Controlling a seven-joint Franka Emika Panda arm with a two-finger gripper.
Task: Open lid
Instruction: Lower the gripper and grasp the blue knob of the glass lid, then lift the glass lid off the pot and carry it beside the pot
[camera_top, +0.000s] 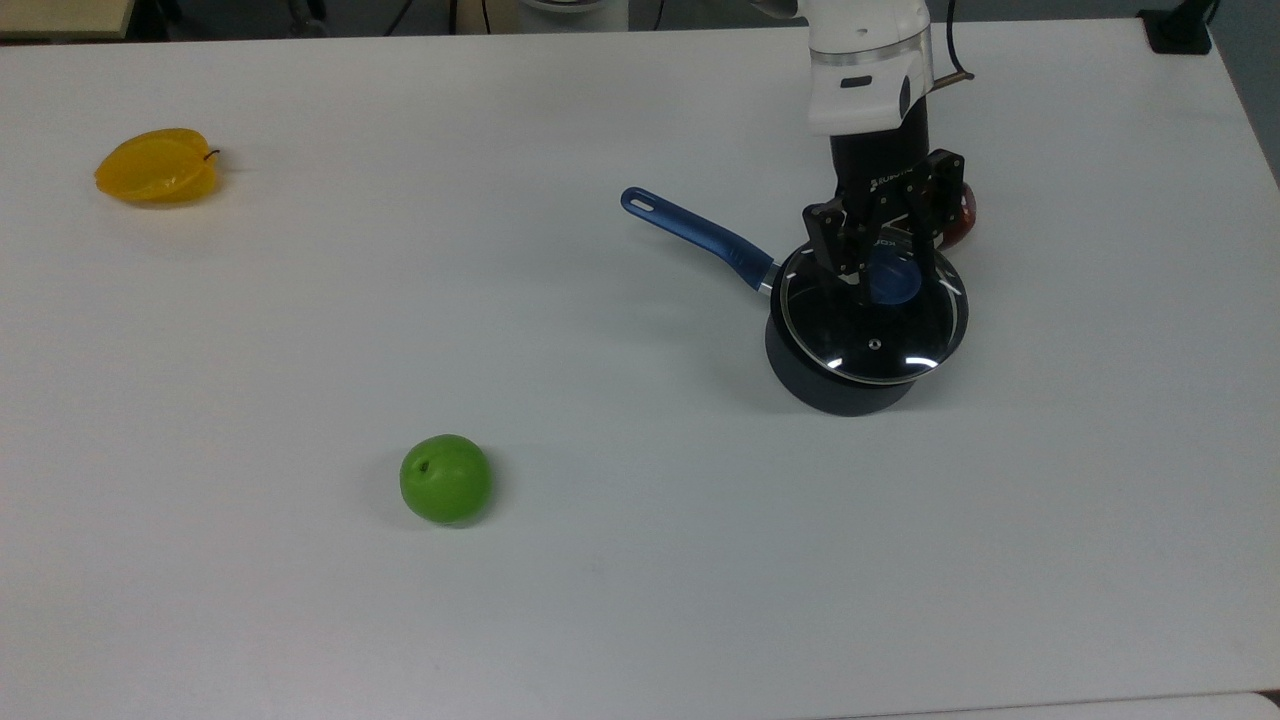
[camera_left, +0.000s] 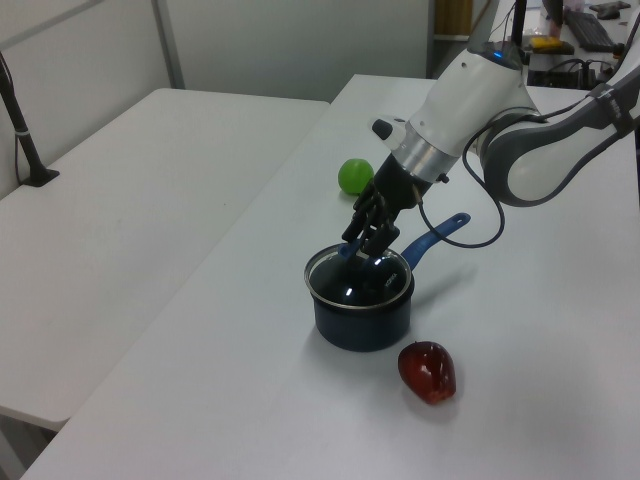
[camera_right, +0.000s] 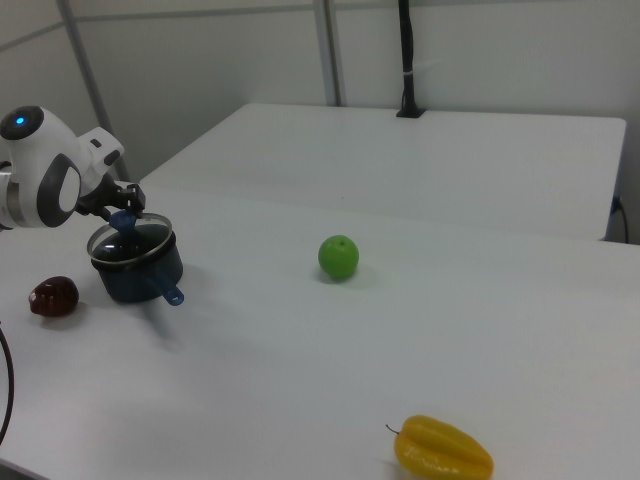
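The lid (camera_top: 868, 338), clear glass with a metal rim and a blue knob (camera_top: 895, 282), hangs just above the dark saucepan (camera_top: 838, 394) and sits slightly off its rim. My gripper (camera_top: 886, 272) comes down from above and is shut on the knob. In the left view the lid (camera_left: 345, 285) is raised a little over the saucepan (camera_left: 365, 325), with the gripper (camera_left: 362, 247) on top of it. The right view has the lid (camera_right: 130, 240) over the saucepan (camera_right: 140, 280) at that view's left. The pan's blue handle (camera_top: 698, 234) points toward the top view's upper left.
A dark red fruit (camera_top: 965, 222) lies just behind the saucepan, partly hidden by the gripper. A green apple (camera_top: 446, 478) sits toward the front of the white table (camera_top: 600, 620). A yellow star fruit (camera_top: 157, 166) lies at the top view's far left.
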